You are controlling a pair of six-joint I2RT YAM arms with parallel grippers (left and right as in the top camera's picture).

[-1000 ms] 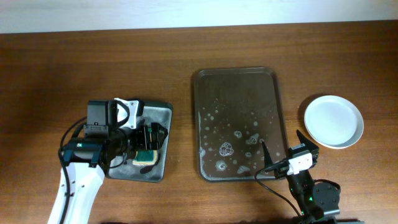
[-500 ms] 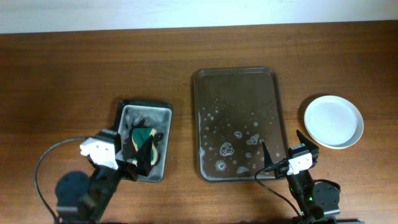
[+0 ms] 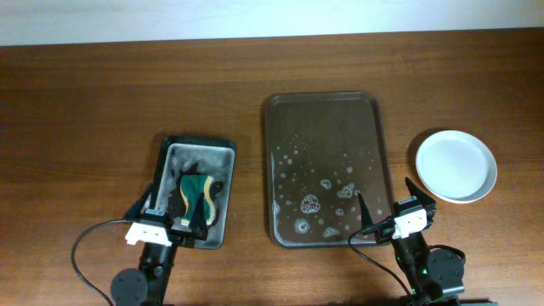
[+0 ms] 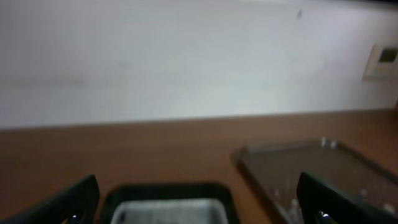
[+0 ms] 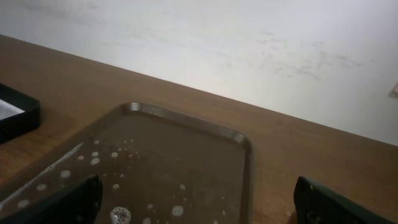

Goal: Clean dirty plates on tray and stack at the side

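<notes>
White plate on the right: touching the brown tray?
Apart. The overhead view shows a strip of bare wooden table between the white plate and the tray.

A small black tray (image 3: pixel 200 139) sits on the wooden table (image 3: pixel 93 93). A green and yellow sponge (image 3: pixel 196 190) lies inside it.

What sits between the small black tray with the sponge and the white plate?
The big brown tray, dotted with soap bubbles and carrying nothing else, with a strip of bare table on either side. The overhead view shows this.
</notes>
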